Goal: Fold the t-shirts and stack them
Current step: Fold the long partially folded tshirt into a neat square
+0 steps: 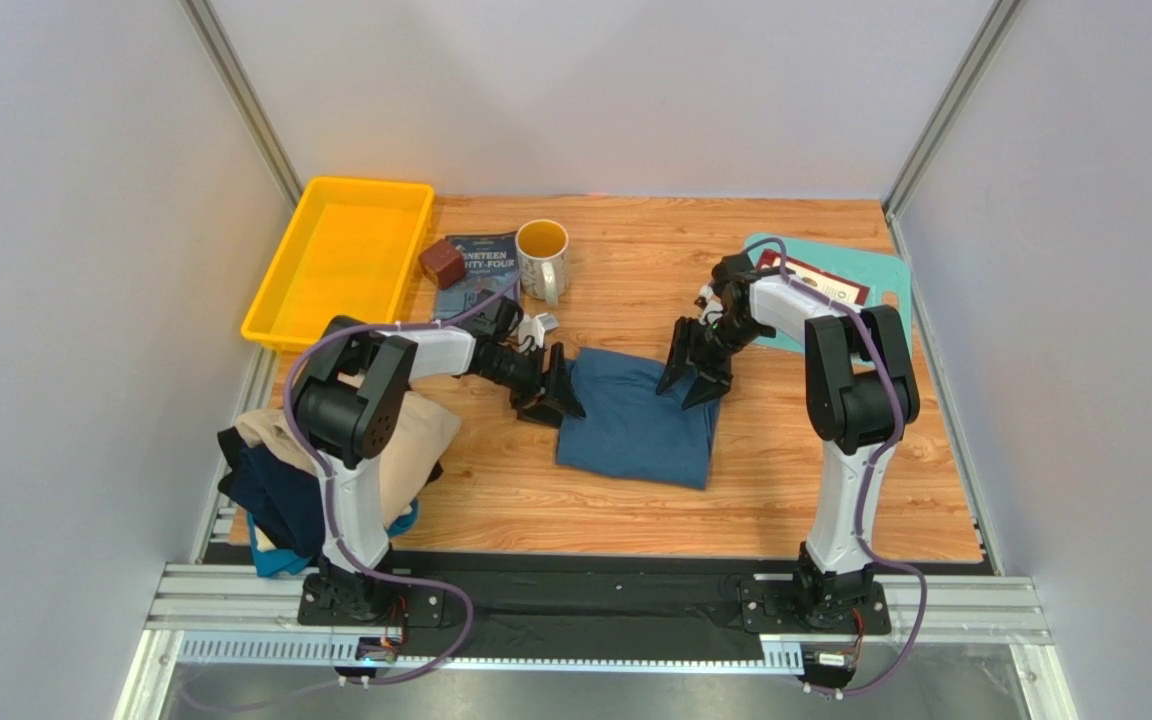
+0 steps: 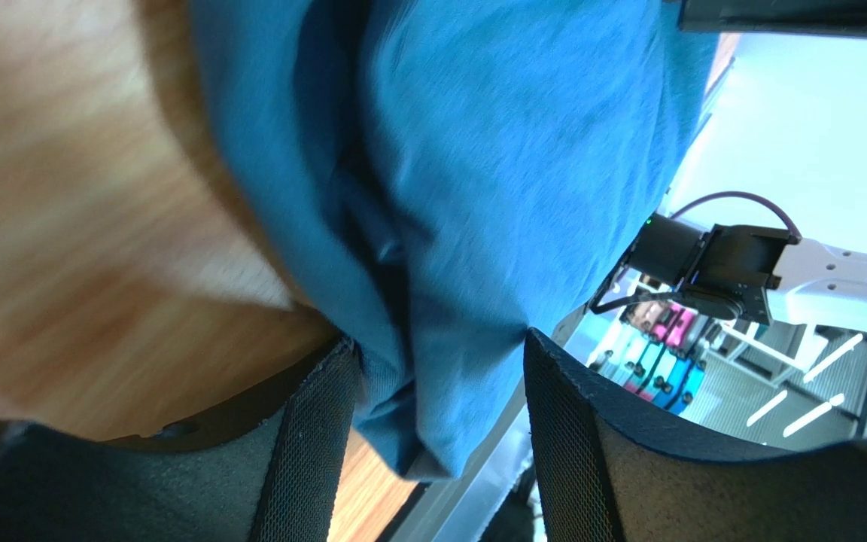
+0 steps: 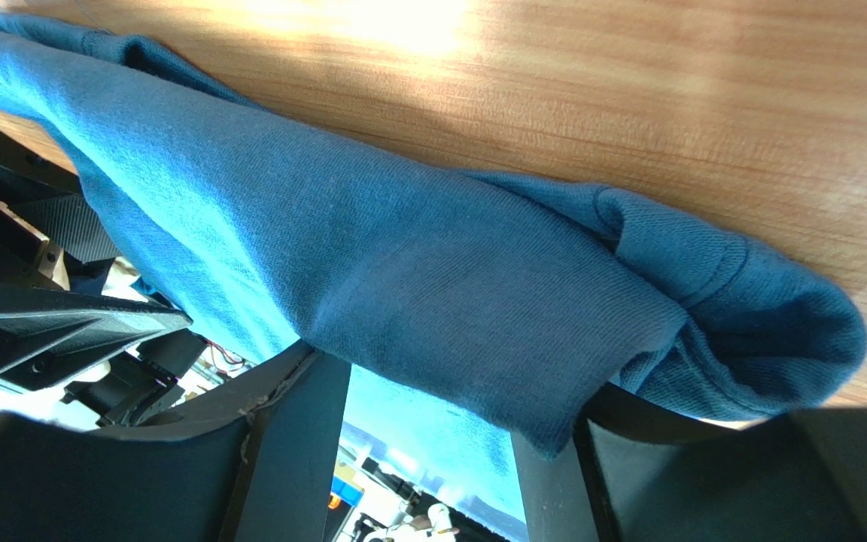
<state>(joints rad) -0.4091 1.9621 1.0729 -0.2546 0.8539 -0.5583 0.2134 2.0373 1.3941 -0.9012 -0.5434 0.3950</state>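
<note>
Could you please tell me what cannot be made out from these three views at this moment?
- Top view: the left arm covers part of the shirt pile; how many shirts it holds is unclear.
- Top view: the book title is partly behind the red-brown block.
- Left wrist view: the teal-blue t-shirt fills the frame; whether the left gripper pinches it is unclear.
- Right wrist view: cloth hides the right gripper fingertips.

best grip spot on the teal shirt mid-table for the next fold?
Probably its two far corners, one per arm. The teal shirt lies as a flat, roughly folded rectangle, and the left gripper and right gripper already sit at those corners, with cloth between their jaws in both wrist views. Coming from the far edge would let the far half be drawn toward the near edge.
</note>
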